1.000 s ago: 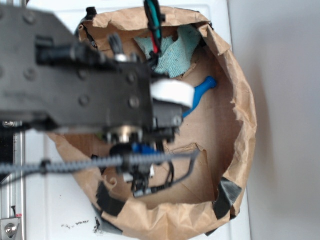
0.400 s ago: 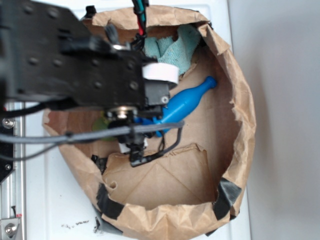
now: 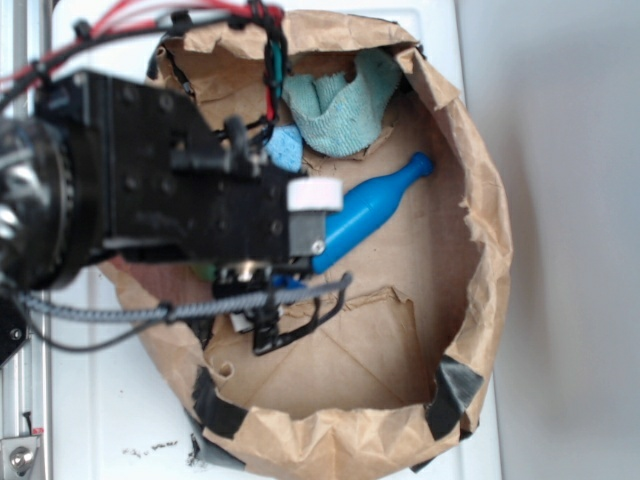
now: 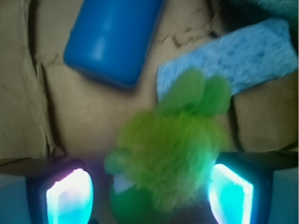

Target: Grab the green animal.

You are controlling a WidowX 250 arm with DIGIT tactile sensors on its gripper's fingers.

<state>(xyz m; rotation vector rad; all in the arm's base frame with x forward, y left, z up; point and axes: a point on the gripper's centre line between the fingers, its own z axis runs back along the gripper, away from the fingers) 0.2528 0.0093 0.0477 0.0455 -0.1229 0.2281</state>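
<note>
The green animal [image 4: 173,149], a shaggy lime-green plush with a smoother green head and a small white patch, lies on the brown paper floor in the wrist view. My gripper [image 4: 149,196] is open and straddles it. The left pad [image 4: 70,196] stands a little clear of the toy, and the right pad [image 4: 231,193] is at the edge of its fur. In the exterior view my arm [image 3: 200,200] covers the toy, leaving only a green sliver [image 3: 205,270] showing.
A blue bottle [image 3: 370,210] lies on its side just beyond the toy. A light blue sponge [image 4: 233,56] lies against the toy's far side. A teal cloth [image 3: 340,105] sits at the back. The crumpled paper bag wall [image 3: 490,230] rings everything.
My arm has moved down in the exterior view, uncovering the sponge and more of the blue bottle.
</note>
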